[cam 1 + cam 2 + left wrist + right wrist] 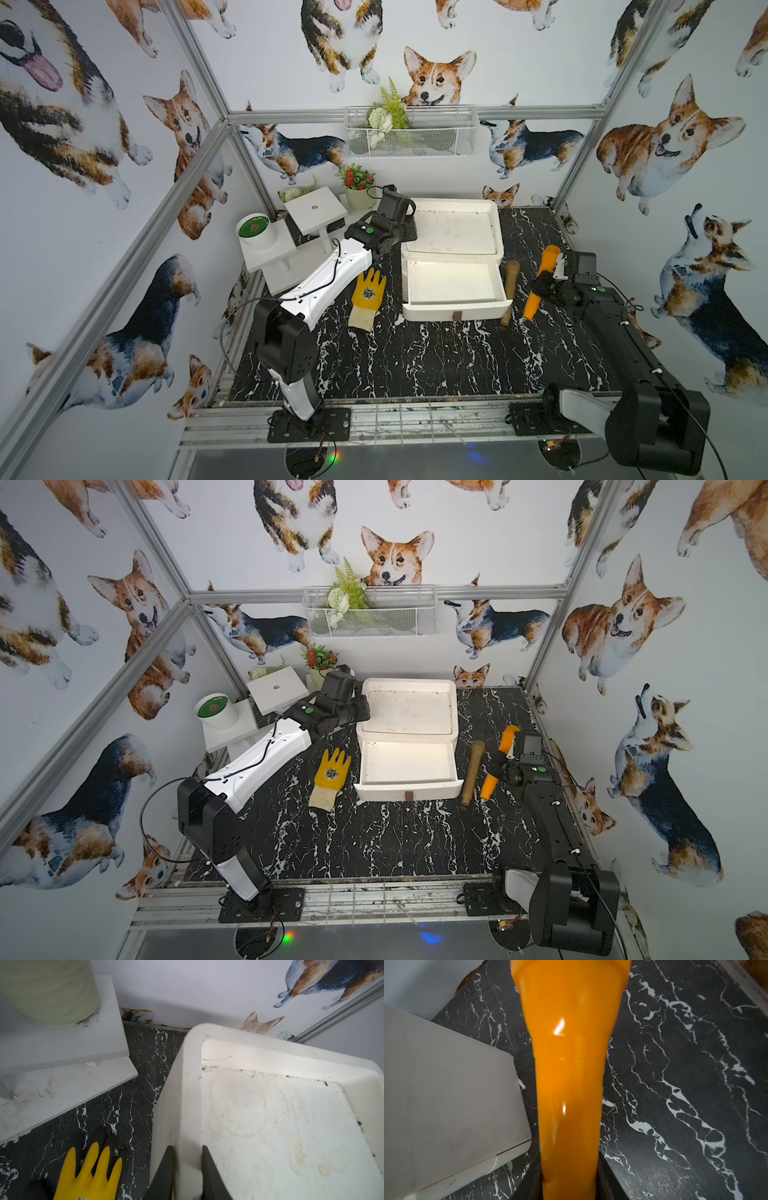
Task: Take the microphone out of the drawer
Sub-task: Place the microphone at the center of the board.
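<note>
The right gripper (542, 286) is clamping the glossy orange plastic microphone (547, 261) about midway along its length, a jaw pressing on each side of the tapering body. The task's thing is therefore sitting in the claw rather than lying off to one side of it. The microphone is hanging outside the white pulled-out drawer (453, 309), to the right of it, over the black white-veined marble tabletop (415, 361), and the drawer is showing a bare floor. The microphone's long axis is running front to back, roughly alongside the drawer's right wall, with the wide head pointing toward the back wall. Whether its narrow front end is touching the marble I cannot tell. A brown tapered stick with a rounded head (510, 291) is lying on the marble between the microphone and the drawer, so a set-down is probably calling for the marble on the microphone's right. The right arm, much the nearer one, is reaching forward from its base at the front right, its forearm running along the right wall and its wrist turning in toward the drawer. The left arm is stretching to the far left corner of the white plastic drawer unit (453, 203), where the left gripper (188, 1167) is pinching closed on its side rim, apparently steadying it.
</note>
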`<state>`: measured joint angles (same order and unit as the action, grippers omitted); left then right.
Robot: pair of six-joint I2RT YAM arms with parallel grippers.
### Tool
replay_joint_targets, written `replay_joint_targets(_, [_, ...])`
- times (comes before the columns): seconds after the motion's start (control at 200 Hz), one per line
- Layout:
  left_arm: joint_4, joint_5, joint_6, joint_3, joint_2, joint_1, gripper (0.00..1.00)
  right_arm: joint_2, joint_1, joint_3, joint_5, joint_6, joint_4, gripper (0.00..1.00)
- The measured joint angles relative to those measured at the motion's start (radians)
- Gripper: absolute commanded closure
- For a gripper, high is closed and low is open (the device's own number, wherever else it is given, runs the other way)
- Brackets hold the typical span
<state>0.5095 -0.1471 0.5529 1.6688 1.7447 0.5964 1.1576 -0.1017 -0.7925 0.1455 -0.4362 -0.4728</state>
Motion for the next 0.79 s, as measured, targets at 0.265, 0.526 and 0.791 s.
replay_joint_targets(0.265, [-0.017, 0.003, 0.000, -0.019, -0.008, 0.000, 1.00, 0.092, -0.037, 0.038, 0.048, -0.007, 0.049, 0.94])
replay_joint_targets(0.526, [-0.039, 0.006, 0.001, -0.039, -0.017, -0.001, 1.00, 0.236, -0.050, 0.016, 0.109, -0.003, 0.076, 0.89])
replay_joint_targets(0.791, [-0.040, 0.006, 0.001, -0.040, -0.019, -0.001, 1.00, 0.367, -0.050, -0.040, 0.190, 0.013, 0.089, 0.83])
